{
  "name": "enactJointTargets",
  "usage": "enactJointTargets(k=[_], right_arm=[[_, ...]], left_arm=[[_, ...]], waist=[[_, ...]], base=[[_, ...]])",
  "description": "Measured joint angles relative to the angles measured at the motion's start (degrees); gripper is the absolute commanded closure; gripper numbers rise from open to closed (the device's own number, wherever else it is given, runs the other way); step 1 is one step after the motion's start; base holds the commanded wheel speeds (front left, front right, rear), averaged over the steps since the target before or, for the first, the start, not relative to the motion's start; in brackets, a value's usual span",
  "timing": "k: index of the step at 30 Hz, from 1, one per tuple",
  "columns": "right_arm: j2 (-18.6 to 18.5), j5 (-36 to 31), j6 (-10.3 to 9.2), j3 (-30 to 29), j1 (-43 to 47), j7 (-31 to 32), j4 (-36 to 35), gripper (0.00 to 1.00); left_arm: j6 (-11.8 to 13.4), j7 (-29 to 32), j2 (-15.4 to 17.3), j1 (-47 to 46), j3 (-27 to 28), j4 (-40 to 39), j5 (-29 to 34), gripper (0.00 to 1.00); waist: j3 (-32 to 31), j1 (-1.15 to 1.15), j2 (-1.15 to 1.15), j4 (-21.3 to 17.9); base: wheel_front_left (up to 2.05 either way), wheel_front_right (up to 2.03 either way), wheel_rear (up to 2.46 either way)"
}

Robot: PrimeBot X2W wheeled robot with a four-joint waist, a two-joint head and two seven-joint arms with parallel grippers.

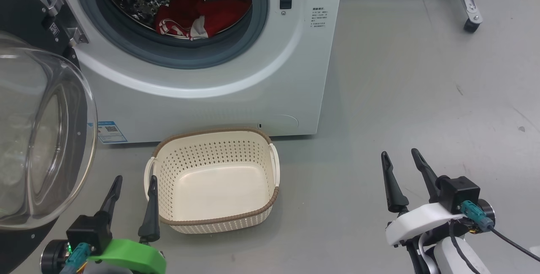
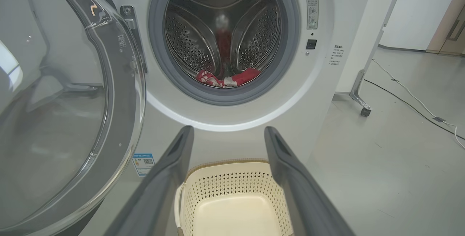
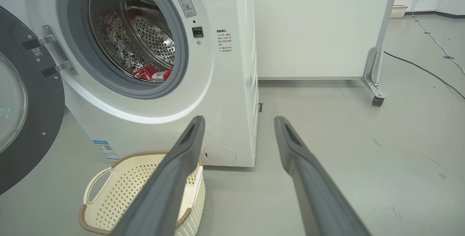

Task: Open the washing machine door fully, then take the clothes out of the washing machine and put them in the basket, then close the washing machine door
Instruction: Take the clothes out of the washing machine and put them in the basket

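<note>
The white washing machine (image 1: 236,97) stands ahead with its door (image 1: 38,130) swung open to the left, the glass bowl bulging toward me. Red and white clothes (image 1: 198,19) lie at the bottom of the steel drum, also seen as clothes (image 2: 227,79) and clothes (image 3: 150,73). The cream basket (image 1: 166,219) sits empty on the floor in front of the machine. My left gripper (image 1: 134,179) is open low at the basket's left handle. My right gripper (image 1: 400,154) is open over bare floor to the right. Both hold nothing.
A white panel on a metal leg with a castor (image 1: 471,25) stands at the back right. A cable (image 2: 417,101) runs across the grey floor on the right. The open door (image 2: 65,101) takes up the space to my left.
</note>
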Motion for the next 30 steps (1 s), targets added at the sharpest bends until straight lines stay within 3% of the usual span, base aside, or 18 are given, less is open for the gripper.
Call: enactJointTargets(k=[30], right_arm=[[0.0, 0.1, 0.01, 0.1, 0.5, 0.0, 0.7, 0.0]], left_arm=[[0.1, 0.0, 0.1, 0.2, 0.0, -0.4, 0.0, 0.0]], waist=[[0.5, 0.0, 0.0, 0.3]], base=[[0.8, -0.8, 0.0]])
